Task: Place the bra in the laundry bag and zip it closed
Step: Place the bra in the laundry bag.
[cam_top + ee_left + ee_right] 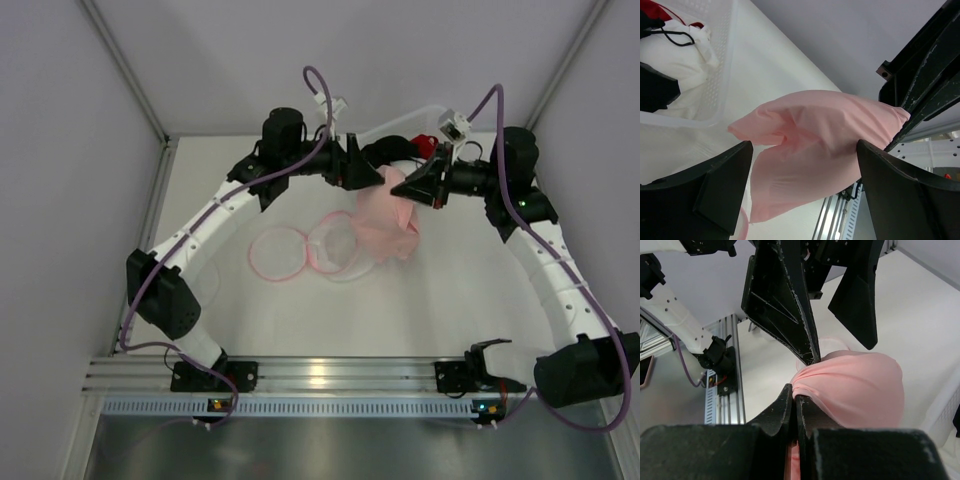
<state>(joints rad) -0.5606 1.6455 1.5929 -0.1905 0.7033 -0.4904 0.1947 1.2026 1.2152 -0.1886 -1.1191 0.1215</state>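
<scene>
Bra [385,222] pinched aloft by right gripper [796,390], left gripper [805,149] spread wide beside it; laundry bag [335,250] lies open at bra's 8 o'clock, so insertion and zipping remain.

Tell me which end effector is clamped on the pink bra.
The right end effector: shut on the bra; the left end effector stands open.

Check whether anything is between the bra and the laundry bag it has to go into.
Nothing visible is in the way. The bra hangs pinched in the right gripper, just right of the laundry bag below. The left gripper is open beside the bra's top, not between bra and bag.
</scene>
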